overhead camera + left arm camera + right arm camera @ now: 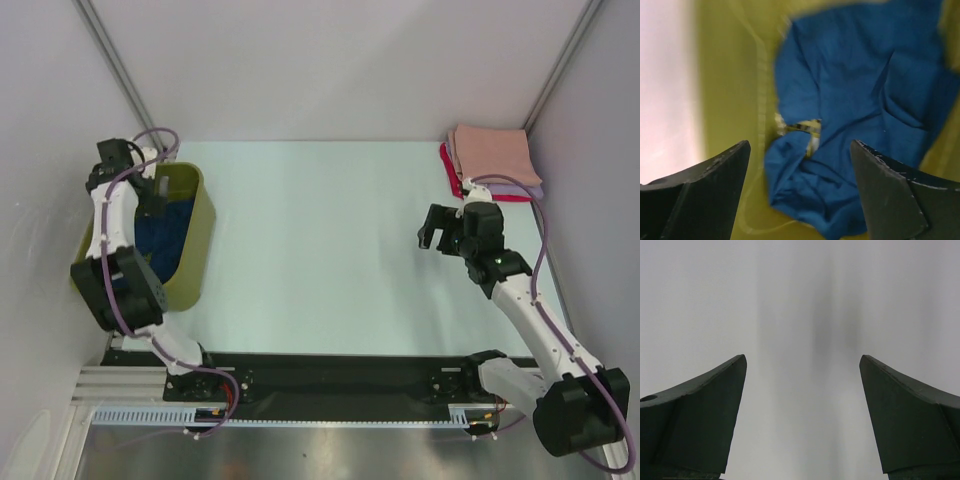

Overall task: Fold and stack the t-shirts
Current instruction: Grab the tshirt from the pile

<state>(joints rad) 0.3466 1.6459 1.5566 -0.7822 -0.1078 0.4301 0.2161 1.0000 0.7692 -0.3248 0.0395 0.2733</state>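
Observation:
A navy blue t-shirt [165,235] lies crumpled inside the olive-green basket [203,235] at the left. In the left wrist view the blue t-shirt [860,115] fills the basket floor, with a bit of pale print showing. My left gripper [800,165] is open above the shirt, not touching it; in the top view the left gripper [155,192] hangs over the basket. A folded stack with a peach t-shirt [492,155] on top, lavender and red beneath, sits at the far right. My right gripper [435,230] is open and empty over the bare table, in the wrist view too [802,385].
The basket's yellow-green wall [725,90] stands close to the left finger. The pale table [320,230] stretches between basket and stack. White walls close in the far side and both sides.

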